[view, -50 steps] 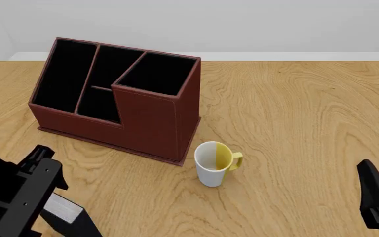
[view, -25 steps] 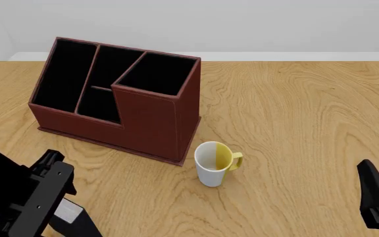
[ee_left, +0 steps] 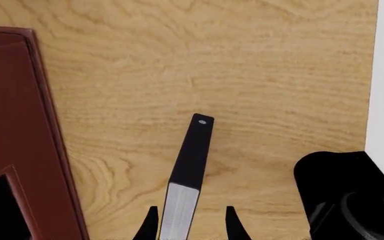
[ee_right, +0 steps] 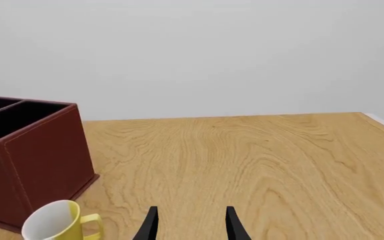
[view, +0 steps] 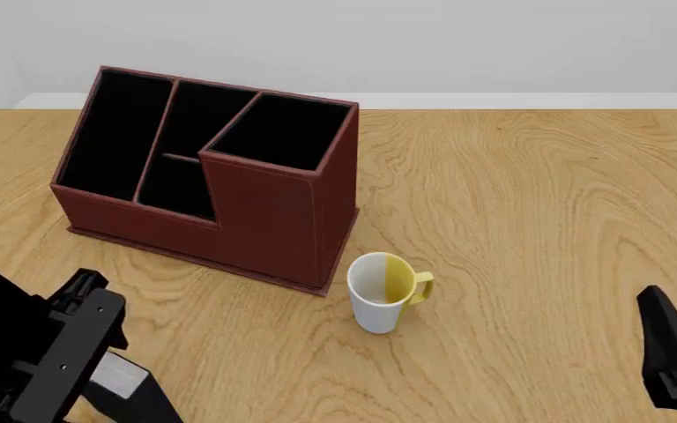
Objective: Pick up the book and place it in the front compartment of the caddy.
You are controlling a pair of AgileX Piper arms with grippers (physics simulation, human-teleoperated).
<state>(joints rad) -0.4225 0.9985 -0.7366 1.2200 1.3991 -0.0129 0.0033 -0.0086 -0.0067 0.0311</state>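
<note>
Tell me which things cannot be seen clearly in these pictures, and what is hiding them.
- The book: in the front view the left arm covers most of it, and the lower edge cuts it.
- The left gripper: the left wrist view shows only its fingertips either side of the book; whether they touch it is unclear.
- The caddy: cut by the left wrist view's edge.
- The mug: cut by the right wrist view's lower edge.

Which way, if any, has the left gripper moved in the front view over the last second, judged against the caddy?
Yes. The left gripper has shifted right and slightly down the image, below the unmoved caddy.
</note>
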